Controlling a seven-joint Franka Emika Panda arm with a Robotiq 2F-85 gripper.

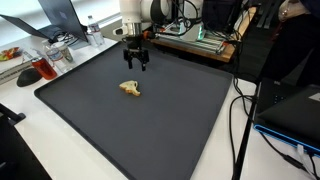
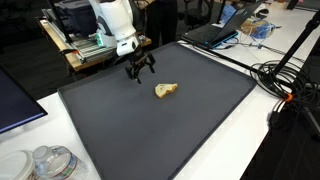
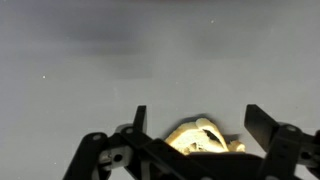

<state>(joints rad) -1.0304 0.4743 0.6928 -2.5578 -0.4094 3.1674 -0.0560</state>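
Observation:
A small tan, lumpy object (image 1: 130, 89) lies on the dark grey mat (image 1: 180, 120); it also shows in an exterior view (image 2: 166, 90) and in the wrist view (image 3: 205, 138). My gripper (image 1: 135, 60) hangs open and empty above the mat, a little behind the object, as seen in both exterior views (image 2: 139, 70). In the wrist view the two fingers (image 3: 200, 125) stand wide apart with the object between them but lower down, partly hidden by the gripper body.
A red bottle and clutter (image 1: 40, 68) lie beside the mat. A wooden bench with electronics (image 1: 195, 38) stands behind. A laptop (image 2: 215, 30) and cables (image 2: 285, 75) border the mat. Clear containers (image 2: 50, 162) sit at a near corner.

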